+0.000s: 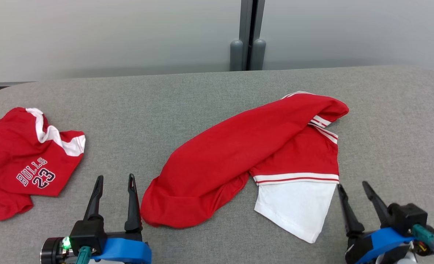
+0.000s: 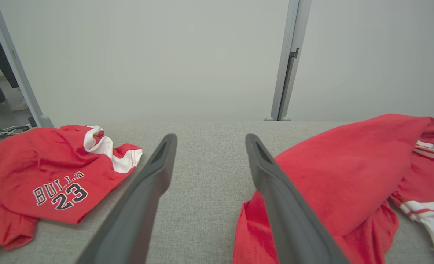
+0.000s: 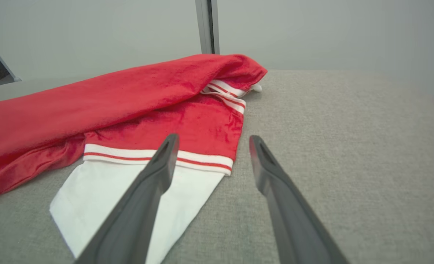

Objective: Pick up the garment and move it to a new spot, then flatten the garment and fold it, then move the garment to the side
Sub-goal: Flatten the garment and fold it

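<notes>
A red garment (image 1: 239, 150) with a white sleeve and red-and-white striped trim lies crumpled in the middle of the grey table (image 1: 202, 95); it also appears in the left wrist view (image 2: 341, 176) and the right wrist view (image 3: 129, 99). My left gripper (image 1: 115, 180) stands open just left of the garment's lower red corner, nothing between its fingers (image 2: 154, 172). My right gripper (image 1: 353, 186) is open too, just right of the white sleeve (image 1: 297, 205), holding nothing. In the right wrist view its left finger (image 3: 162, 165) overlaps the sleeve's edge.
A second red garment (image 1: 26, 161) printed "BULLS 23" lies bunched at the table's left edge, also in the left wrist view (image 2: 52, 176). A pale wall with a grey post (image 1: 248, 36) rises behind the table. Bare grey cloth stretches to the right (image 1: 393, 121).
</notes>
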### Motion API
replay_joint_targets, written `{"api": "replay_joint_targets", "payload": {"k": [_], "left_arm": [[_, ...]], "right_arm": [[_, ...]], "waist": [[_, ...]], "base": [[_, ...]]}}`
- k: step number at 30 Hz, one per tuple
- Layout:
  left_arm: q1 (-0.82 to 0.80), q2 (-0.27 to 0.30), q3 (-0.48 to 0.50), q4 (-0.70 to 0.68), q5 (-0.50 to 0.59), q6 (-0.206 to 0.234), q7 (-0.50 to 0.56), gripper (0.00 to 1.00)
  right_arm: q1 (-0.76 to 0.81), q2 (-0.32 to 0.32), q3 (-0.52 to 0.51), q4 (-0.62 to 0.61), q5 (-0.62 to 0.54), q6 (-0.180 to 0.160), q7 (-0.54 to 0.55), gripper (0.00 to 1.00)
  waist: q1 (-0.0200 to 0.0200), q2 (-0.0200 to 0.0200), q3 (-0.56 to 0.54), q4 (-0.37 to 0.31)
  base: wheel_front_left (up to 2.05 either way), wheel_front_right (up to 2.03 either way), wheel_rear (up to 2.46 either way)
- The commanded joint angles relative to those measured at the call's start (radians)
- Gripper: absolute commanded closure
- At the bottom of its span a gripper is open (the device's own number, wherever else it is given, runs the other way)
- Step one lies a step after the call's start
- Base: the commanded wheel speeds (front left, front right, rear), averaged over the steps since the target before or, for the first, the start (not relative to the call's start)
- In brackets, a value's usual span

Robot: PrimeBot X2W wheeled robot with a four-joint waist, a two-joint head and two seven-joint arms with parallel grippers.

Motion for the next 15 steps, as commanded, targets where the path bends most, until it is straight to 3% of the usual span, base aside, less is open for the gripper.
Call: {"api": "replay_joint_targets", "payload": {"k": [1,8,15], "left_arm": [[0.009,0.000,0.003,-0.002,0.000,0.001,0.000,0.00],[0.021,0.000,0.009,-0.004,0.006,0.004,0.000,0.00],[0.023,0.000,0.006,-0.005,0.010,-0.001,0.000,0.00]], "right_arm": [[0.030,0.007,-0.004,-0.014,-0.008,0.000,-0.003,0.00],[0.116,0.061,-0.009,-0.058,-0.059,0.000,-0.003,0.00],[0.103,0.072,-0.006,-0.025,-0.080,0.000,-0.003,0.00]], "waist": [[0.0001,0.0002,-0.004,0.000],[0.0001,0.0002,-0.016,-0.005],[0.0001,0.0002,-0.020,-0.003]], "base": [[0.00,0.00,0.00],[0.00,0.00,0.00],[0.00,0.00,0.00]]}}
